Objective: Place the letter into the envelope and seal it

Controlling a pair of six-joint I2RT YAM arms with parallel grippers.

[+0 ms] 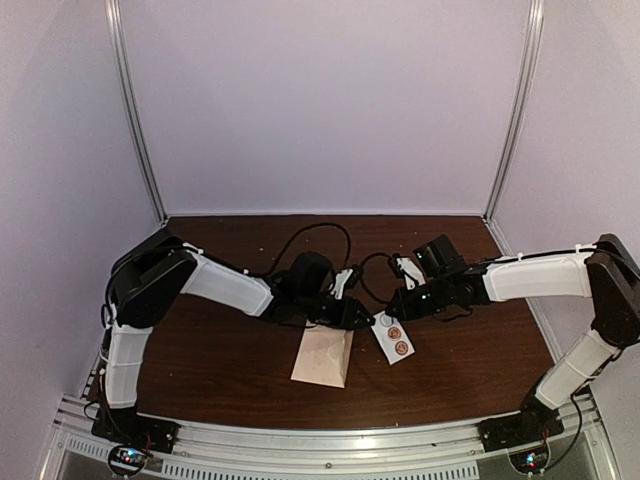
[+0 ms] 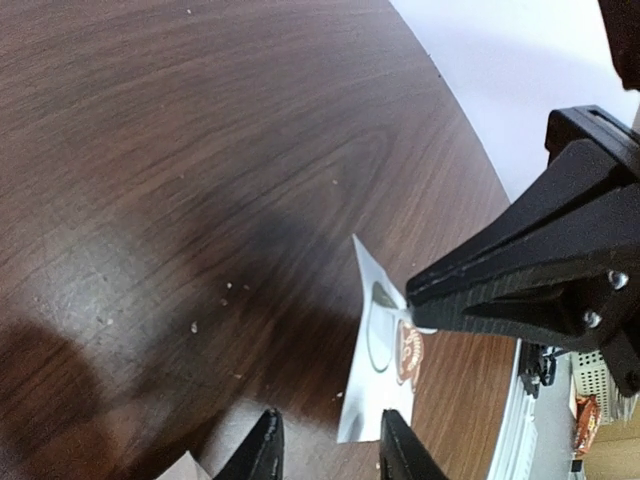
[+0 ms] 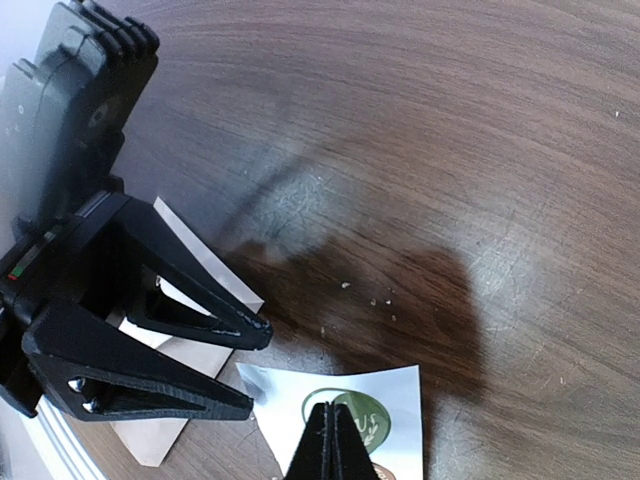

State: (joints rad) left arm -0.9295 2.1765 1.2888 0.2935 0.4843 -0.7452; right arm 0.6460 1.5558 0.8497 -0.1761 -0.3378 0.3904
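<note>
Envelope [image 1: 322, 357]: flat, mid desk [image 1: 230, 385], nr front edge. Letter: not seen separately; prob. inside, unconfirmed. Sticker strip [image 1: 393, 337]: just right of envelope. Left fingers [image 3: 180, 390]: narrow gap, empty, at strip edge. Right fingers [image 3: 322, 450]: closed, tips on strip. Sealing outstanding.

The table [image 1: 220, 370] is made of dark, slightly shiny wood. On it, the envelope [image 1: 323, 357] is made of dull tan paper, the sticker strip [image 1: 393, 337] of smooth white paper.
</note>
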